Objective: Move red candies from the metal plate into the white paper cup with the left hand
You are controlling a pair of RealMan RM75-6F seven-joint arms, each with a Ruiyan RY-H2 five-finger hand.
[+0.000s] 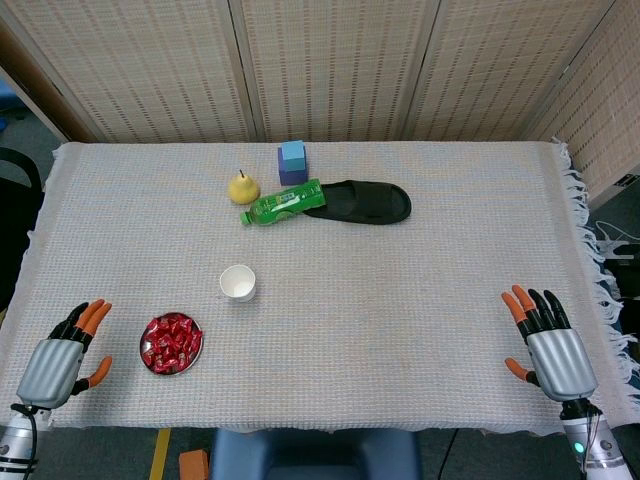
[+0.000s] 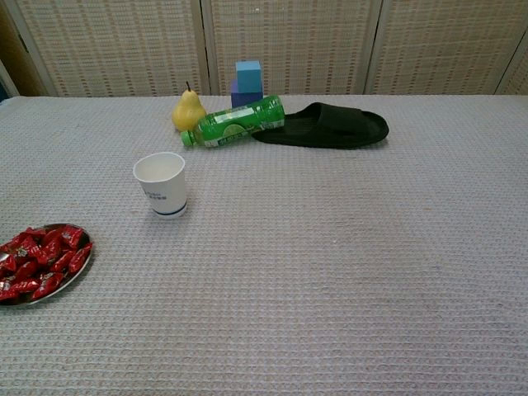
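A round metal plate [image 1: 196, 356] [image 2: 69, 284] near the table's front left holds a heap of red candies [image 1: 170, 341] [image 2: 40, 261]. The white paper cup [image 1: 238, 283] [image 2: 162, 184] stands upright a little behind and to the right of the plate; I see nothing in it. My left hand [image 1: 62, 362] hovers at the front left, left of the plate, fingers apart and holding nothing. My right hand [image 1: 548, 343] hovers open at the front right edge, far from both. Neither hand shows in the chest view.
At the back of the table lie a yellow pear [image 1: 243, 187] [image 2: 188, 110], a green bottle on its side [image 1: 283, 203] [image 2: 234, 122], a black slipper [image 1: 362, 201] [image 2: 328, 125] and stacked blue and purple blocks [image 1: 292, 162] [image 2: 247, 81]. A woven cloth [image 1: 400, 300] covers the table.
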